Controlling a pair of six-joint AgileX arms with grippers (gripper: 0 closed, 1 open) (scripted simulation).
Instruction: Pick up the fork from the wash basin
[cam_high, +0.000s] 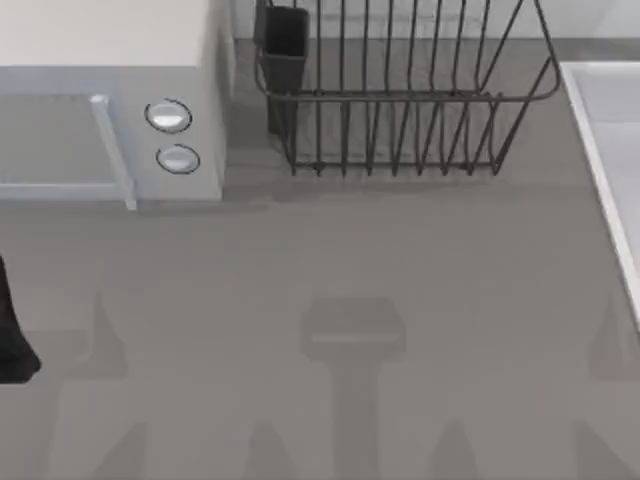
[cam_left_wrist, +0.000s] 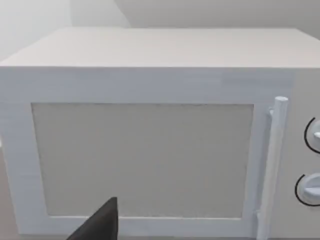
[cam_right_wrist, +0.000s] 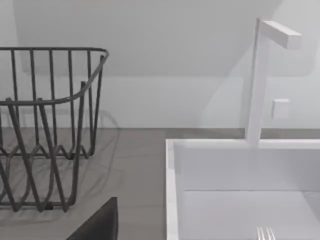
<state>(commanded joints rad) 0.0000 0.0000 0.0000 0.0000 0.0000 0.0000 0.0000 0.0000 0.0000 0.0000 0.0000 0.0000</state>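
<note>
Well to the right of the wire rack (cam_right_wrist: 47, 130), fork (cam_right_wrist: 265, 233) tines lie in the basin (cam_right_wrist: 172, 190); pincer states unclear.

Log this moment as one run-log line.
phase: pre-approach | left gripper: facing white microwave-like box | right gripper: facing pale rectangular wash basin | slim silver metal fork: tines visible in basin, ungrasped | black wire dish rack: beside basin
</note>
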